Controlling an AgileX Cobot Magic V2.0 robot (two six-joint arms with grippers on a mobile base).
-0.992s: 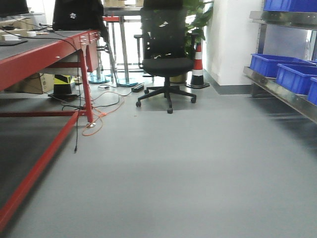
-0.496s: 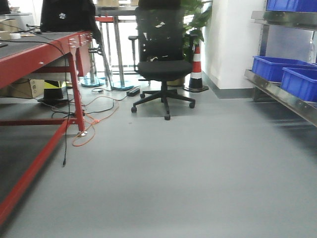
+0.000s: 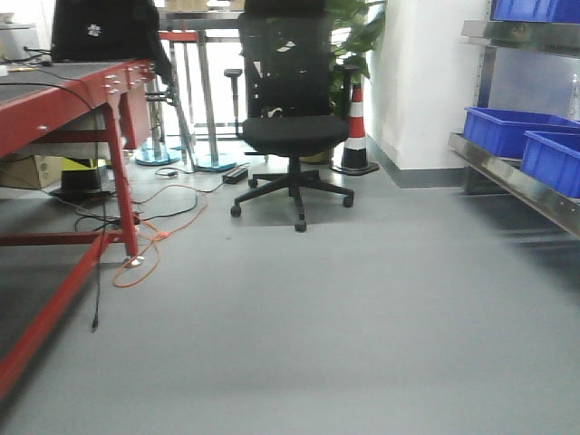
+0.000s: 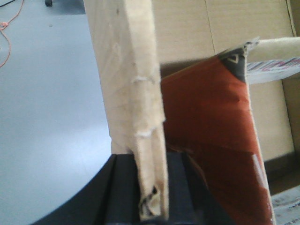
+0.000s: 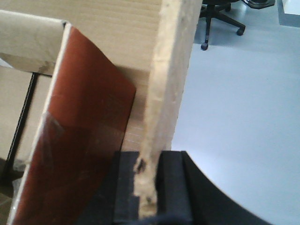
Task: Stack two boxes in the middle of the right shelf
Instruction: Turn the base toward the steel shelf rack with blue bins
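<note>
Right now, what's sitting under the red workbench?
A brown carton, a yellow-and-black object and tangled cables lie on the floor there. The bench top hides whatever sits deeper in.

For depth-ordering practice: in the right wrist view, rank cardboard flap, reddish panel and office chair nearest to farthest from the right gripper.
1. Cardboard flap: clamped in the right gripper.
2. Reddish panel: just left of it.
3. Office chair: far, upper right.

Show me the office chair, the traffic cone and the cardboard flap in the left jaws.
office chair (image 3: 294, 134): front view, seat cushion.
traffic cone (image 3: 355, 127): front view, striped body.
cardboard flap (image 4: 129, 70): left wrist view, its pale edge face.
</note>
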